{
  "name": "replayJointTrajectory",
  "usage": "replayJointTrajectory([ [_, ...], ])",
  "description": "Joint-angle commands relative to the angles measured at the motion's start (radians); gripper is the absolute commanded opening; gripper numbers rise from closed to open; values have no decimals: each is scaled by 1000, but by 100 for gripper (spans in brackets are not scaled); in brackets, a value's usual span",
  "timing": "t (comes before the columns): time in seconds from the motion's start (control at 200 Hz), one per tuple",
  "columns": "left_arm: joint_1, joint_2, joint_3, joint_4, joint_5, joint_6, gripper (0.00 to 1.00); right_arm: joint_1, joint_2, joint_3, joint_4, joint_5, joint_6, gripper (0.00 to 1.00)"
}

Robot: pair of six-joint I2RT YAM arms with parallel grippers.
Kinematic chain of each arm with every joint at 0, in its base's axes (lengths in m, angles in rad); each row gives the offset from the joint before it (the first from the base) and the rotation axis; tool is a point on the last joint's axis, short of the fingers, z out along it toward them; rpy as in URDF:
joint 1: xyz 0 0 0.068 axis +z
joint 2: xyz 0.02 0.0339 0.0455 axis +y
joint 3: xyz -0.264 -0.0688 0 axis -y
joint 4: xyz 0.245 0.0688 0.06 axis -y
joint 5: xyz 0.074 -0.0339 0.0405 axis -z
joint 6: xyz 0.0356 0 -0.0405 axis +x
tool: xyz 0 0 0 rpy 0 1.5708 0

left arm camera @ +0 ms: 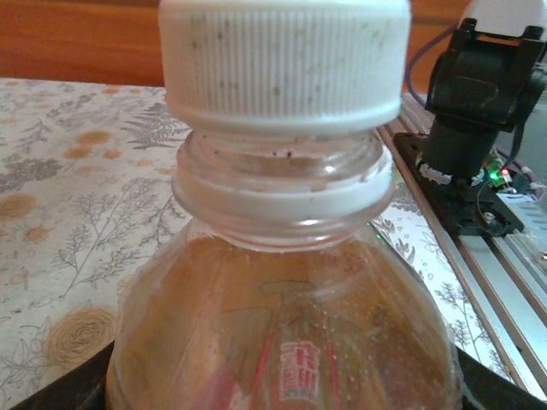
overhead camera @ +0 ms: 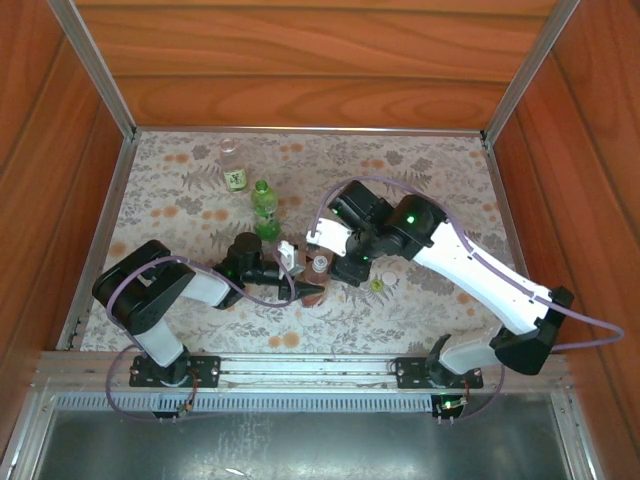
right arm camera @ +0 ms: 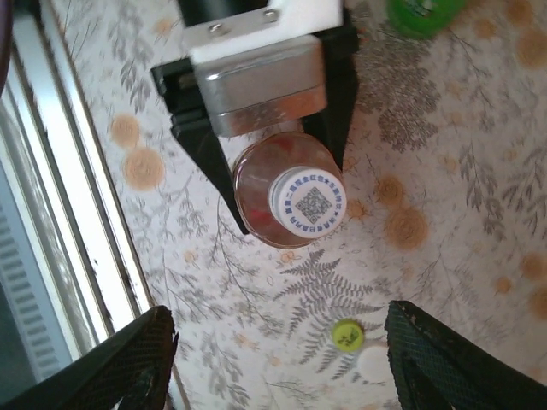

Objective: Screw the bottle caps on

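Observation:
The amber bottle [overhead camera: 317, 287] stands upright near the table's middle, with my left gripper [overhead camera: 305, 290] shut round its body. A white ribbed cap [left arm camera: 282, 60] sits on its neck; from above the cap [right arm camera: 309, 202] shows a printed code. My right gripper [right arm camera: 286, 367] hangs open above the cloth beside that bottle, nothing between its dark fingers [right arm camera: 453, 359]. A yellow-green cap [right arm camera: 348, 335] and a white cap [right arm camera: 373, 363] lie loose on the cloth by the right finger. The green bottle [overhead camera: 265, 210] and the clear labelled bottle [overhead camera: 234, 165] stand further back.
Wooden walls with metal rails [overhead camera: 100, 240] close in the flowered cloth [overhead camera: 180, 200]. The right arm's base [left arm camera: 479, 128] and a metal rail run along the near edge. The green bottle's top [right arm camera: 423, 13] is close behind the left gripper's body [right arm camera: 256, 94].

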Motion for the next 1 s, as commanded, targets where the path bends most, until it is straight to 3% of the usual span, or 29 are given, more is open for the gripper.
replayJointTrajectory([
  [0.0, 6, 17, -6, -38, 70, 28, 58, -8, 35, 46, -76, -42, -306, 65],
  [0.285, 7, 11, -12, -44, 86, 47, 58, -33, 160, 124, -119, -139, -400, 62],
  [0.445, 7, 6, -12, -53, 86, 48, 58, -45, 193, 129, -101, -157, -403, 50],
  [0.994, 7, -1, -3, -67, 101, 44, 58, -47, 244, 117, -59, -174, -395, 51],
])
